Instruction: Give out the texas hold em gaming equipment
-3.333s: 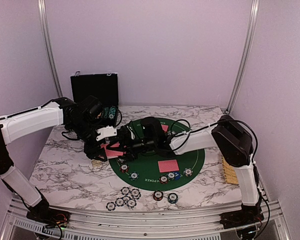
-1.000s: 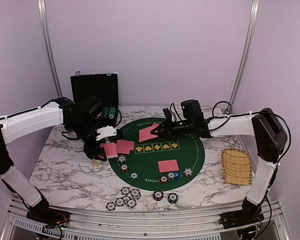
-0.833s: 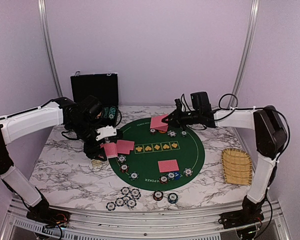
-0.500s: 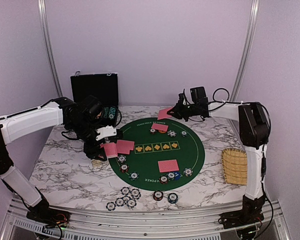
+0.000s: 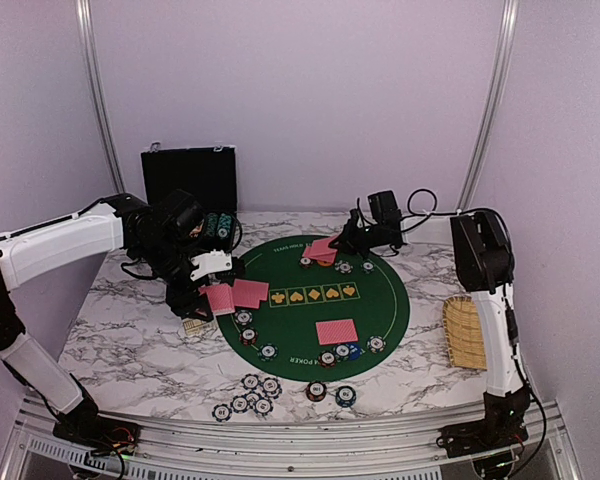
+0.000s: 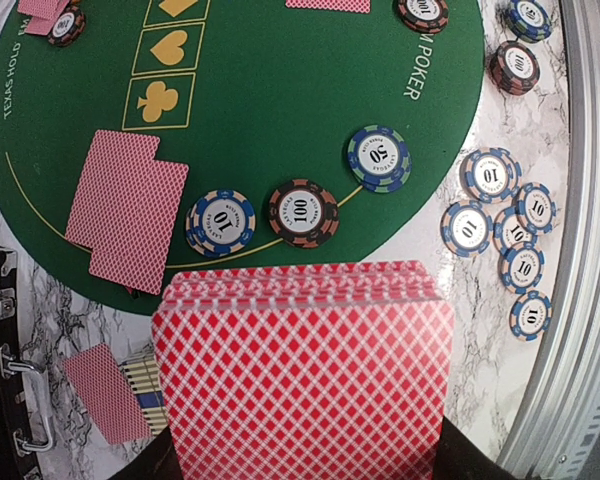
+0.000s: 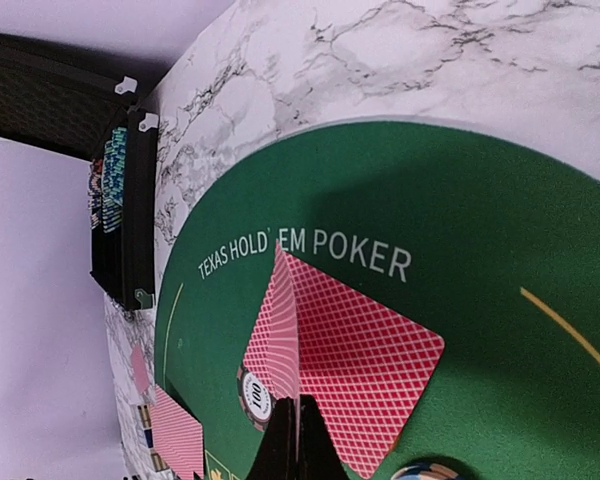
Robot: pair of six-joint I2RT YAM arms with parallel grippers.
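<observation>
At the far rim of the green mat point(image 7: 460, 300), the right gripper point(image 7: 298, 445), jaws closed, pinches one red-backed card point(image 7: 273, 335) on edge, just above a second card point(image 7: 370, 365) lying flat. The left gripper point(image 5: 210, 296) clamps the deck point(image 6: 300, 370) over the mat's left edge, near the chips point(image 6: 298, 212).

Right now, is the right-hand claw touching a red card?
Touching. The right wrist view shows the right gripper shut on one red card, which rises edge-on from between its fingertips.

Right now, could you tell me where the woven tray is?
Top view: the woven tray sits near the right edge of the table, right of the green mat.
</observation>
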